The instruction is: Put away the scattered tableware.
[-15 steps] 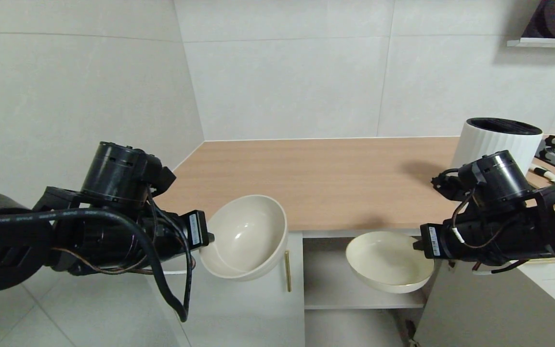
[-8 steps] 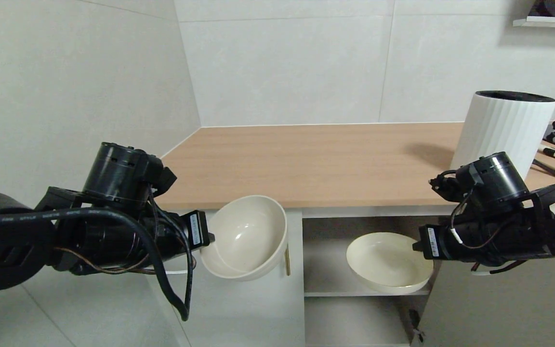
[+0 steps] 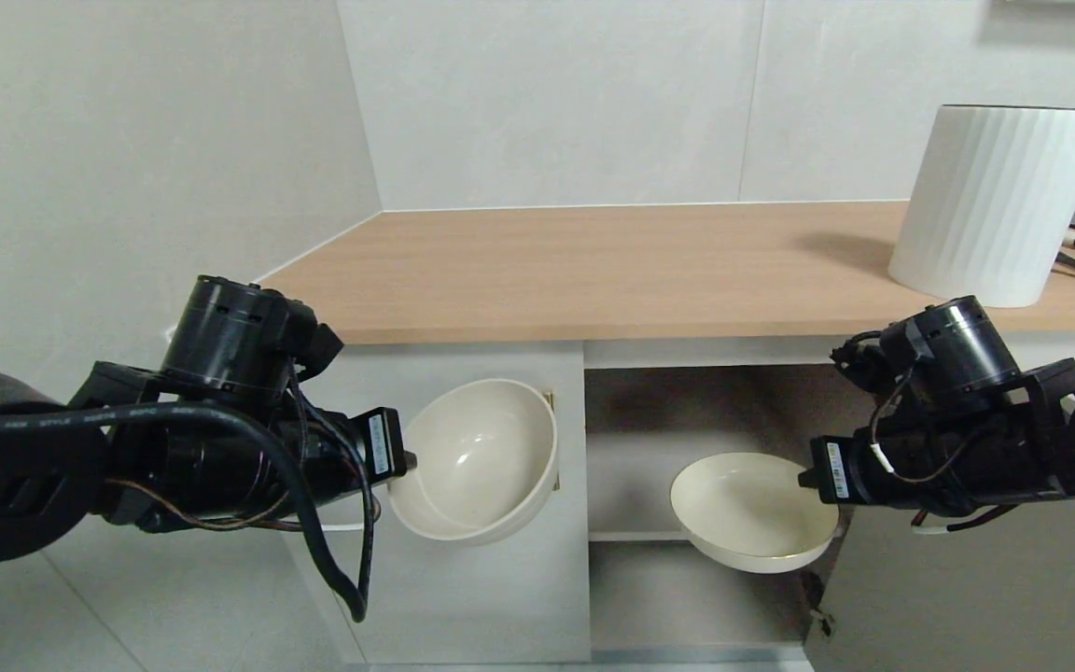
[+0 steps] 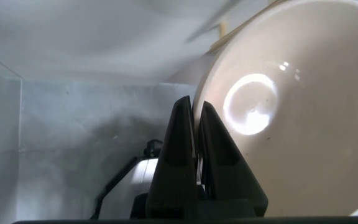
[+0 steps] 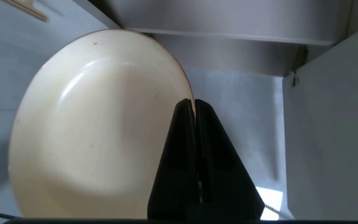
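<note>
Camera lowered but still above countertop level. Left end effector [image 3: 410, 459] pinches deep bowl [image 3: 481, 453], right end effector [image 3: 801, 476] shallow bowl [image 3: 743, 509]; stowing likely next.

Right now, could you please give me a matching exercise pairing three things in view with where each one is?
Things:
1. deep cream round bowl
2. shallow cream round dish
3. tall white ribbed cylinder

Places:
A. standing on the wooden countertop
B. held by its rim in the left pincer, before the closed cabinet door
C. held by its rim in the right pincer, before the open cabinet shelf

Pairs: 1-B, 2-C, 3-A
</note>
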